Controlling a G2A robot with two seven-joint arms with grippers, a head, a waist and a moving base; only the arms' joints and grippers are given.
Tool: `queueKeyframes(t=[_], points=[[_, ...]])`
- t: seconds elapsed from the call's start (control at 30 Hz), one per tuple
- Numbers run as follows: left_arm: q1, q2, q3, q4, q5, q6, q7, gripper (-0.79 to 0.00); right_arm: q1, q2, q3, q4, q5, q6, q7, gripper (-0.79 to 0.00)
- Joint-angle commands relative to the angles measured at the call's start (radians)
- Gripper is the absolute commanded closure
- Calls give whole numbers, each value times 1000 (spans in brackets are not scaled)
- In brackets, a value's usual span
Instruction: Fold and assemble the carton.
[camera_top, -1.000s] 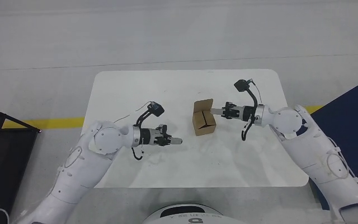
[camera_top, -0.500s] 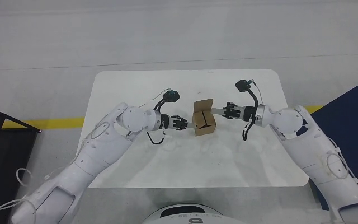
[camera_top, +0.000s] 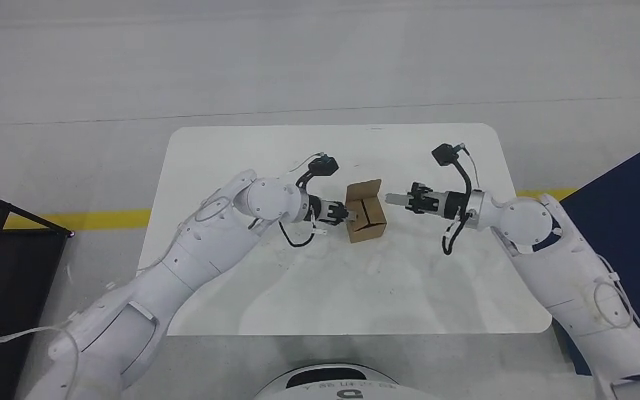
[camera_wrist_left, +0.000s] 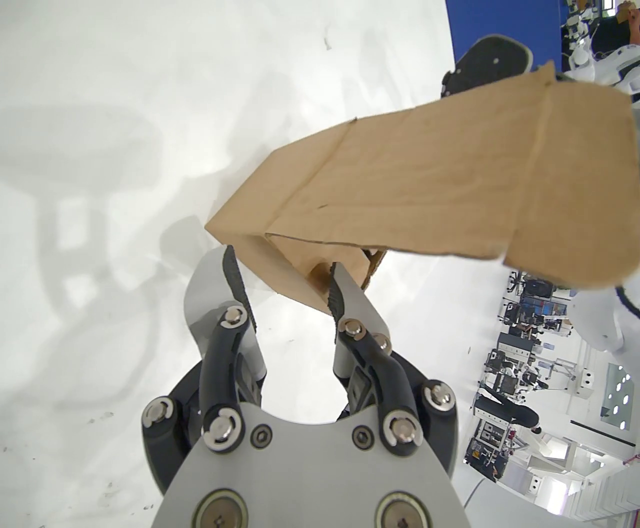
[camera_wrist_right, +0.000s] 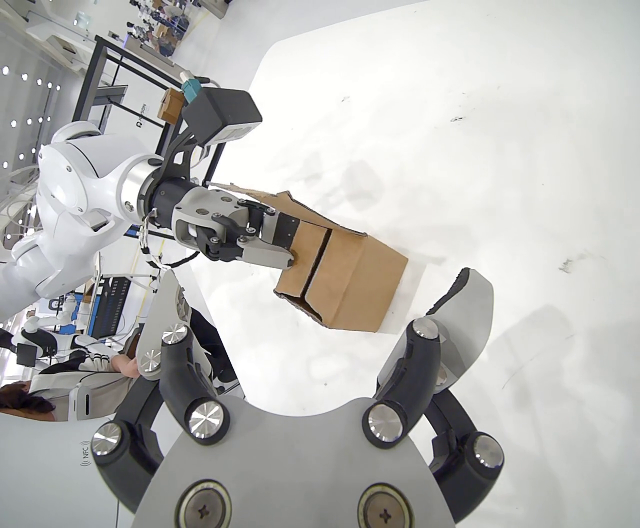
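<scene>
The brown carton (camera_top: 365, 210) sits on the white table (camera_top: 250, 160), a little toward 3 o'clock from the table's middle. In the top view one flap stands up along its 12 o'clock edge, and a dark seam runs across its upper face where two panels meet. The left gripper (camera_top: 338, 212) is at the carton's 9 o'clock side, up against the cardboard. In the left wrist view the left gripper (camera_wrist_left: 282, 270) has its jaws parted to a middling gap, with the carton's (camera_wrist_left: 425, 190) near corner lying between the tips and one ribbed finger (camera_wrist_left: 336, 292) touching the cardboard edge; I cannot tell whether the other finger presses on it. In the right wrist view the left gripper (camera_wrist_right: 282, 245) has its fingertips laid on the end panels of the carton (camera_wrist_right: 350, 275), beside the slit between them. The right gripper (camera_top: 393, 198) is at the carton's 3 o'clock side, just apart from it and pointing toward it. In its own wrist view the right gripper (camera_wrist_right: 317, 277) has its jaws spread wide and holds nothing, with the carton beyond the fingertips.
</scene>
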Motion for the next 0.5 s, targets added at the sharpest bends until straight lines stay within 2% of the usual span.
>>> queueKeyframes(t=[0.0,0.03,0.1,0.17,0.2,0.47], points=[[-7,-9,12,15,0,1,-9,-573,-4,0,5,-3,-2,-1,1,-785],[-11,-13,16,23,-4,3,-12,-428,-6,0,6,-4,-2,0,2,-785],[-16,-20,22,38,-5,2,-13,-329,-8,0,10,-6,-2,1,3,-785],[-24,-26,24,51,-6,0,-18,-58,-10,0,12,-8,-4,3,7,-785],[-26,-27,23,51,-6,0,-19,0,-11,-1,13,-9,-5,4,7,-785],[-26,-22,0,0,34,28,-42,0,-18,-2,19,-19,-10,3,13,-785]])
